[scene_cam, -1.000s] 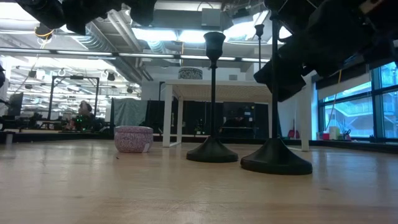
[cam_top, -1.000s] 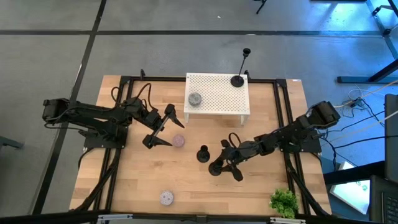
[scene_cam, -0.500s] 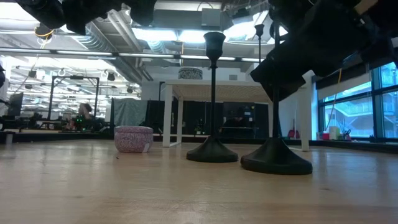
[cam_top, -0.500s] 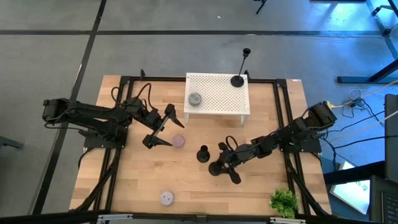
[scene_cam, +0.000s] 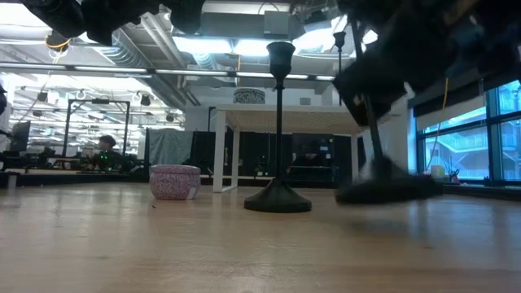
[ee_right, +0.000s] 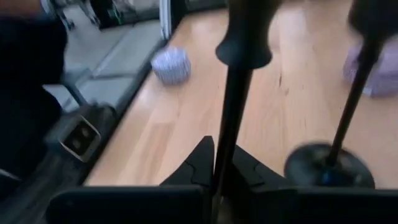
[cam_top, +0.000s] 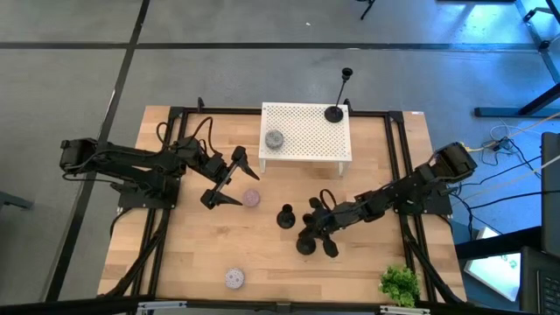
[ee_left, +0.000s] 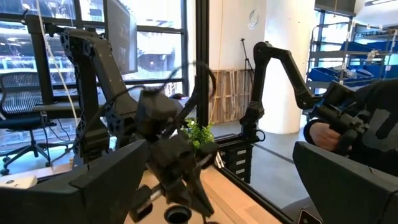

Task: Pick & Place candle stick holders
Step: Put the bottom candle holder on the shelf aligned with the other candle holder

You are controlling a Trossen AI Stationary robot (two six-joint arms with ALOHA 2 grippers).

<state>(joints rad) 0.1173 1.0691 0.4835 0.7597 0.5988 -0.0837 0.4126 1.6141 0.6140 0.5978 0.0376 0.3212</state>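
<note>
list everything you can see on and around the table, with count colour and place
candle stick holders: 3, black. Tallest one on the white stand's back right corner; short one on the table mid-front; third one gripped by the right arm and tilted, its base off the wood in the low view.
perforated stand: 1, white, back centre of the table.
round discs: 3. Grey one on the stand; pink one in front of the stand; pale lilac one near the front edge.
green plant: 1, front right corner.
table: 1, light wood, black frame.
left gripper: open, hovering beside the pink disc.
right gripper: shut on the third holder's stem.
</note>
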